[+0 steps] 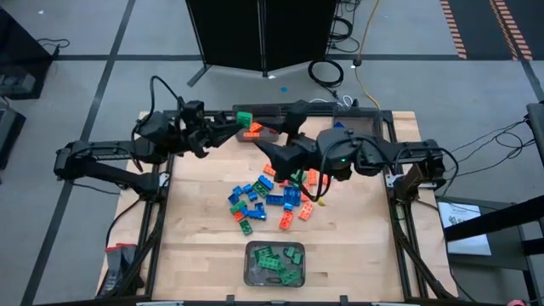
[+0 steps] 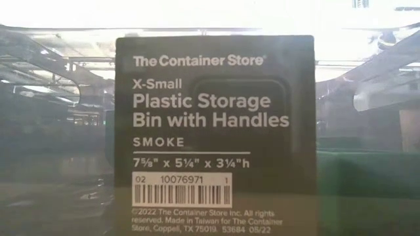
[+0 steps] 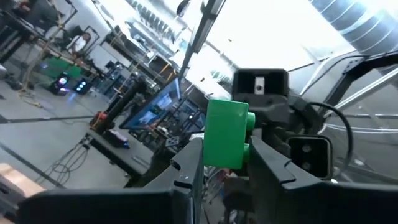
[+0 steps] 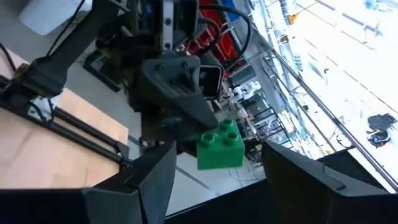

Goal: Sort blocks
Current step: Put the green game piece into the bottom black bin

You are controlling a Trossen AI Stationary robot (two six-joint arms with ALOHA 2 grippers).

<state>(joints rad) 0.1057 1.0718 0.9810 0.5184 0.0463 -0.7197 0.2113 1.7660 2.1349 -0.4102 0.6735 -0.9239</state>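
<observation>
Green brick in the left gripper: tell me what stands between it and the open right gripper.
Nothing visible. The left gripper pinches the green brick in mid-air; in the right wrist view it sits just ahead of the gap of the open right gripper, whose fingers flank it without touching.

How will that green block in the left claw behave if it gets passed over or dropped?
The green block looks like stiff moulded plastic, so it likely won't bend. It is small beside the left claw, probably light. Its flat glossy sides could slip, but it should not roll.

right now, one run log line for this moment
left gripper: shut on green block, raised | right gripper: open, facing it | bin: green blocks
</observation>
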